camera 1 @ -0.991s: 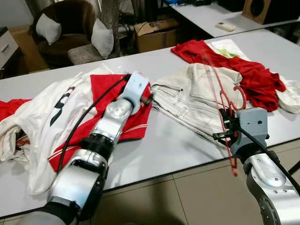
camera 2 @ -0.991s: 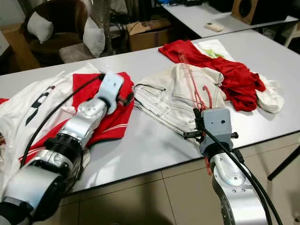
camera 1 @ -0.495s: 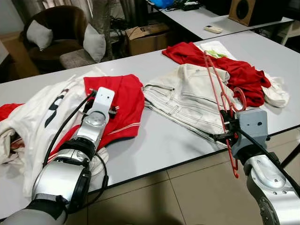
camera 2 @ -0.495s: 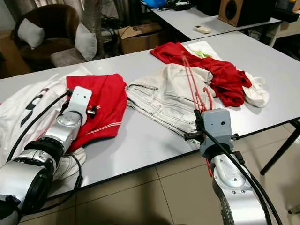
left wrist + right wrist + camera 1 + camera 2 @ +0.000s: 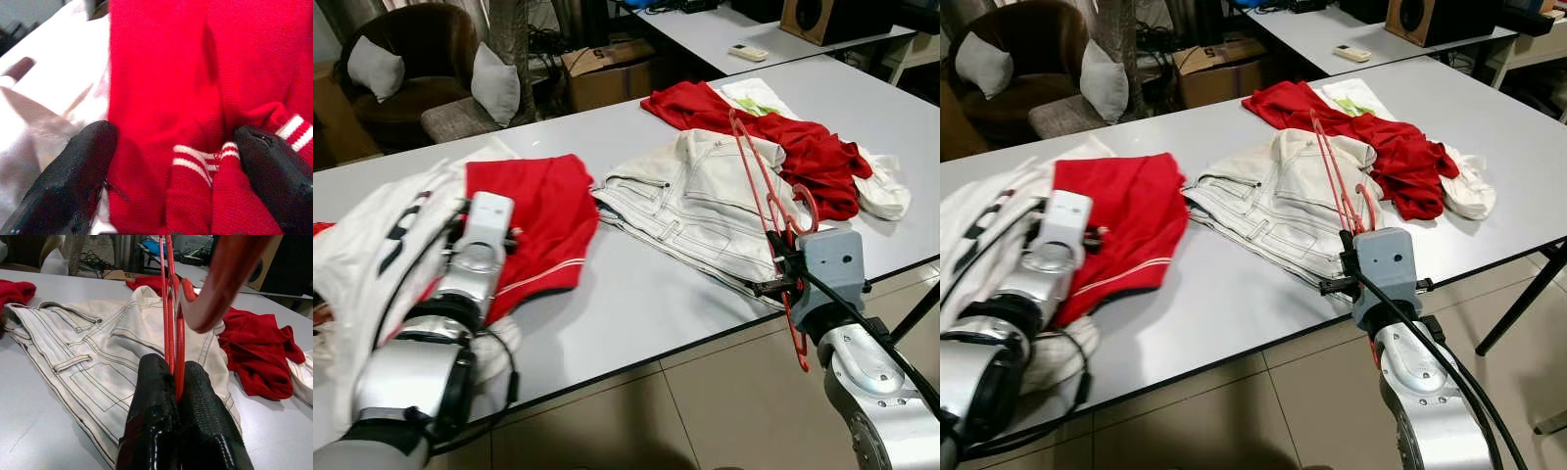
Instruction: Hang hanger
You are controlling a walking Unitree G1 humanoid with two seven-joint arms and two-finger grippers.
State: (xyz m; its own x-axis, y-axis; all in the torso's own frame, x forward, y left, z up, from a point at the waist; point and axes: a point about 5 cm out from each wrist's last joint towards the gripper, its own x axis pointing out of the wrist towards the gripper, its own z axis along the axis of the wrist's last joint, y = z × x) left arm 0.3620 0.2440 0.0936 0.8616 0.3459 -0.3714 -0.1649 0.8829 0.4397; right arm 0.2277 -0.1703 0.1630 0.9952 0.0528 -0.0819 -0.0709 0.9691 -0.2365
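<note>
Holding the red hanger (image 5: 766,186) upright, the right gripper (image 5: 175,382) has its fingers clamped on the wire frame at the near edge of the tabletop (image 5: 636,304), just beside the cream jeans (image 5: 705,201). To the left of the jeans, the left gripper (image 5: 171,156) rests spread apart over the red shirt (image 5: 533,211). Judging by this, the hanger is picked up but not yet hung; no rail is in sight.
</note>
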